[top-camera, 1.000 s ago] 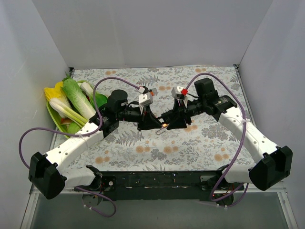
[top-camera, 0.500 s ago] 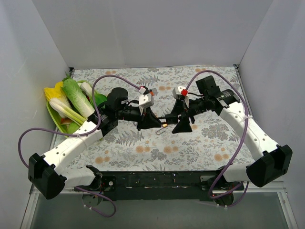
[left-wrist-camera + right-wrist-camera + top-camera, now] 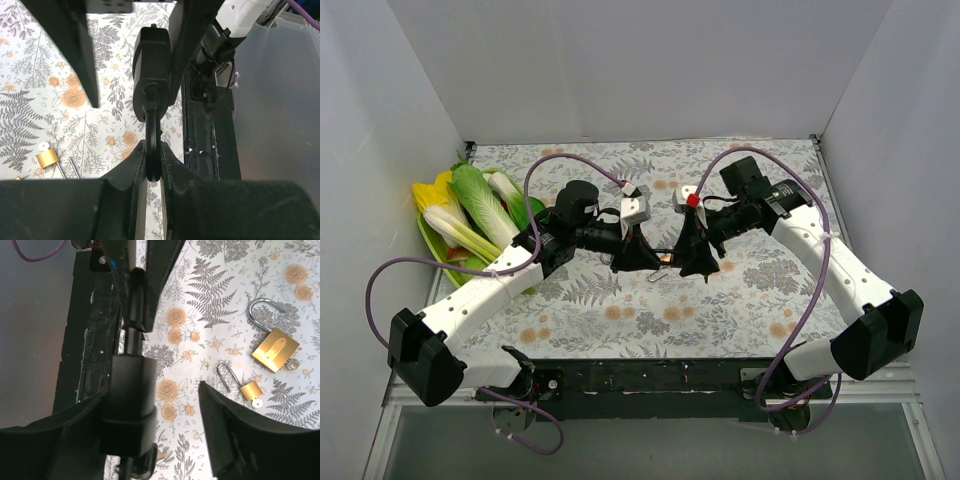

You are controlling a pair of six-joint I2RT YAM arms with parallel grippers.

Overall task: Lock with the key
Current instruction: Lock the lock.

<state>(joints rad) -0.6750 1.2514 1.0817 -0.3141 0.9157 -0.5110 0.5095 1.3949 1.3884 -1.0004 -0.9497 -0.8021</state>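
My left gripper (image 3: pixel 153 165) is shut on the black shackle (image 3: pixel 153 125) of a black padlock (image 3: pixel 152 55) and holds it in the air at mid-table (image 3: pixel 638 258). My right gripper (image 3: pixel 165 405) is open around the padlock body (image 3: pixel 129 410). The body lies against one finger (image 3: pixel 60 440), and the other finger (image 3: pixel 240 435) stands well apart from it. A dark key head (image 3: pixel 157 467) seems to stick out at the body's end, partly hidden. In the top view the right gripper (image 3: pixel 698 262) meets the left one tip to tip.
A large brass padlock (image 3: pixel 274 347) and a small brass padlock (image 3: pixel 247 387), both with open shackles, lie on the floral cloth under the grippers. A green tray (image 3: pixel 432 250) of cabbages sits at the far left. White walls close in three sides.
The right gripper drew back to the right half a second ago. It has now come back in around the padlock. The left arm shifted slightly right, still holding the shackle.
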